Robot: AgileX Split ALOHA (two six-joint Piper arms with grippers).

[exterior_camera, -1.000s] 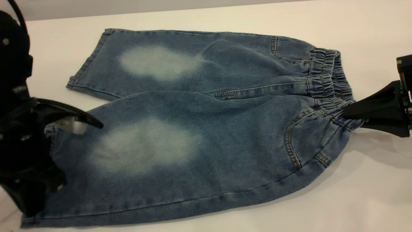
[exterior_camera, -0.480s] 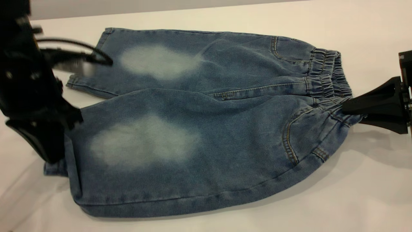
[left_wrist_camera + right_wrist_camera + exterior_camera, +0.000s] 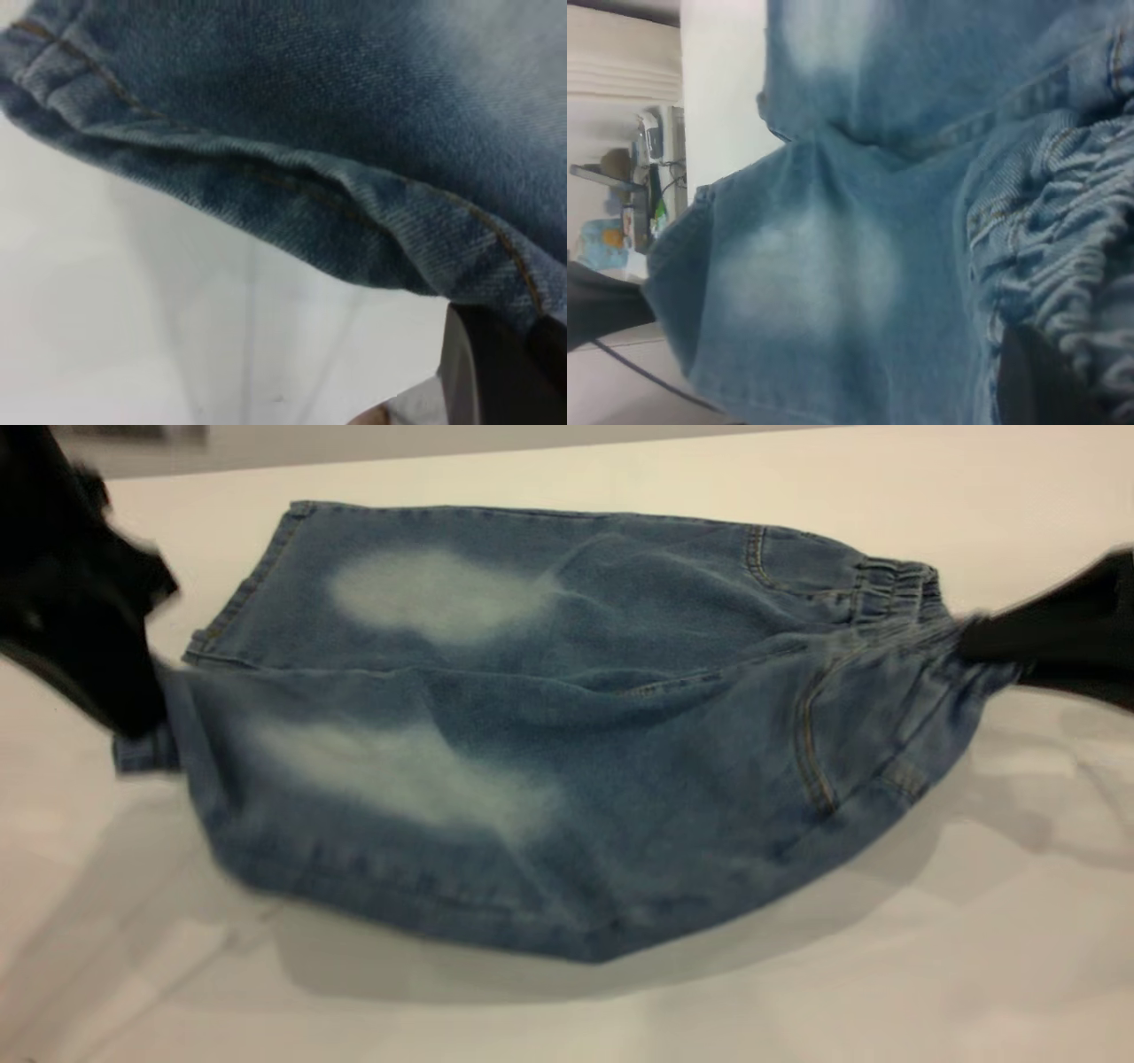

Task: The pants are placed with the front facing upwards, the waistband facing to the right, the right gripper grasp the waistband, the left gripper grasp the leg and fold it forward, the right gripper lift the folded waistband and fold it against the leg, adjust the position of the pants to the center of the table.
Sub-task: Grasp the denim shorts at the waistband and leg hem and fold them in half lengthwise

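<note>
The blue denim pants [image 3: 567,779] lie across the white table [image 3: 886,957], waistband [image 3: 895,589] to the right. My left gripper [image 3: 151,713] is at the left end, shut on the hem of the near leg [image 3: 310,186], which hangs lifted off the table. One dark finger [image 3: 505,372] shows under that hem. My right gripper [image 3: 970,642] is shut on the near part of the ruched waistband [image 3: 1072,221] and holds it raised. The far leg still lies flat. The near half of the pants sags between the two grippers, casting a shadow below.
Bare table surface runs in front of the pants and to their right. The table's far edge [image 3: 532,460] lies just behind the far leg. The right wrist view shows the left arm [image 3: 602,310] and room clutter beyond the table.
Both grippers have risen and moved toward the far side, pulling the near leg and near waistband corner up off the table. The near edge now hangs in the air.
</note>
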